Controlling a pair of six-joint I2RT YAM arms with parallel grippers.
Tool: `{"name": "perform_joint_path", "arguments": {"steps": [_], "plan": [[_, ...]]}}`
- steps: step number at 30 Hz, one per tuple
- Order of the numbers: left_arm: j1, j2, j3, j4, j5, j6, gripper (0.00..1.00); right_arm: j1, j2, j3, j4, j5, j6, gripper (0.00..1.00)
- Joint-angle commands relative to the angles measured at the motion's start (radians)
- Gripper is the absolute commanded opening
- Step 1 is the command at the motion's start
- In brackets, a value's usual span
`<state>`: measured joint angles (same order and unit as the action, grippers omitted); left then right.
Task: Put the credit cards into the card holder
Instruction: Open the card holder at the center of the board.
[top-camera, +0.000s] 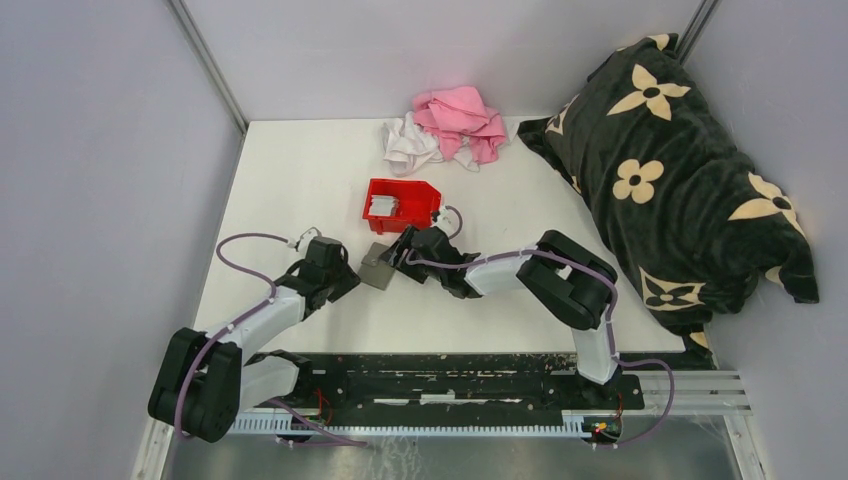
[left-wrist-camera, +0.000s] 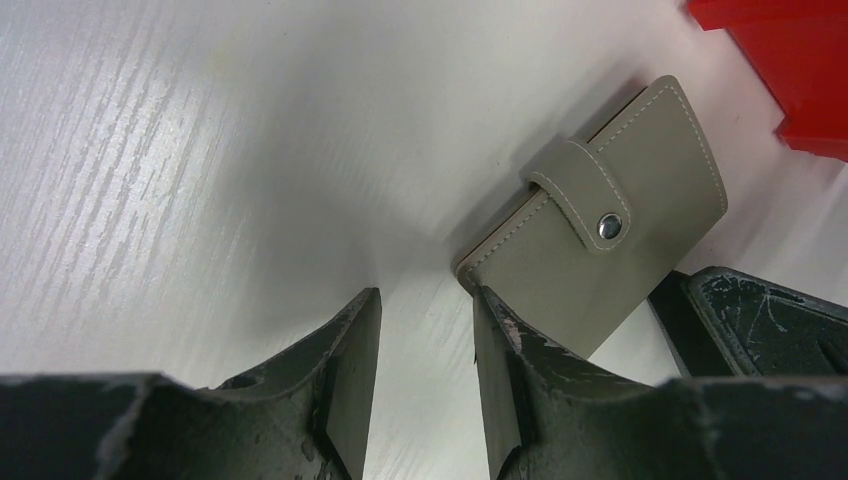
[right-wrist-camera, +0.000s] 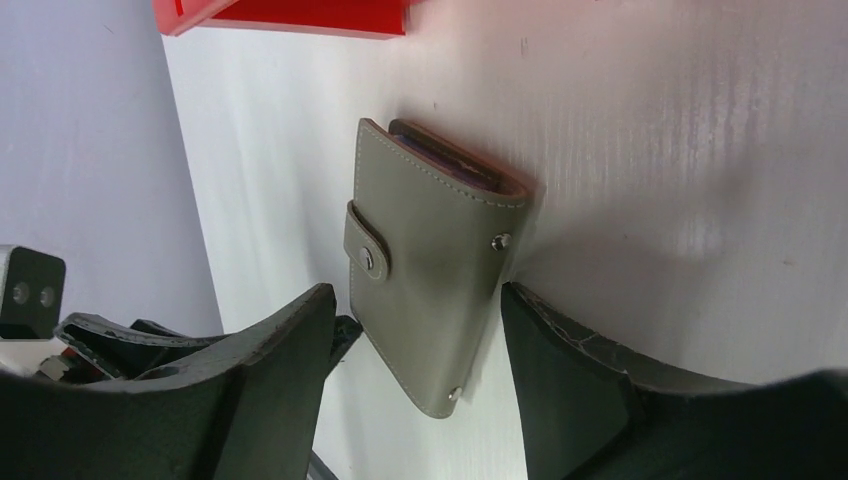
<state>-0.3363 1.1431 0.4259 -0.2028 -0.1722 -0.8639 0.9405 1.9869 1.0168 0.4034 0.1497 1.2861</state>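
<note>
left hand (left-wrist-camera: 425, 297) and right hand (right-wrist-camera: 415, 300) both spread, flanking the snapped-shut card holder (right-wrist-camera: 430, 270) on the worktop (top-camera: 300, 180); i fear a pinch skids it. credit cards (top-camera: 383, 205) lie in the red bin (top-camera: 425, 207).

red bin (left-wrist-camera: 790, 70) cropped, cards (top-camera: 384, 206) too sm.
</note>
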Motion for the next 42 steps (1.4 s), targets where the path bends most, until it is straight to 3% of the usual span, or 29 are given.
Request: {"name": "perform_joint_path", "arguments": {"steps": [1, 8, 14, 18, 26, 35, 42], "plan": [[-0.003, 0.020, -0.028, 0.012, 0.012, -0.030, 0.47, -0.003, 0.054, 0.002, -0.011, 0.010, 0.027, 0.69], [-0.003, 0.040, -0.030, 0.011, 0.034, -0.020, 0.46, -0.003, 0.105, 0.034, -0.014, -0.007, 0.031, 0.68], [-0.003, 0.026, -0.059, 0.010, 0.055, -0.020, 0.45, -0.005, 0.138, 0.036, 0.044, -0.034, 0.039, 0.57], [-0.002, 0.033, -0.073, 0.020, 0.071, -0.022, 0.44, -0.005, 0.163, 0.052, 0.067, -0.076, 0.023, 0.43], [-0.004, 0.067, -0.049, 0.025, 0.099, -0.015, 0.45, -0.011, 0.185, 0.111, -0.021, -0.163, -0.045, 0.01], [-0.004, -0.048, 0.043, -0.080, 0.037, -0.020, 0.66, -0.040, 0.038, 0.105, -0.231, -0.134, -0.219, 0.01], [-0.004, -0.043, 0.117, -0.076, 0.038, 0.024, 0.70, -0.049, -0.049, 0.104, -0.357, -0.120, -0.334, 0.01]]}}
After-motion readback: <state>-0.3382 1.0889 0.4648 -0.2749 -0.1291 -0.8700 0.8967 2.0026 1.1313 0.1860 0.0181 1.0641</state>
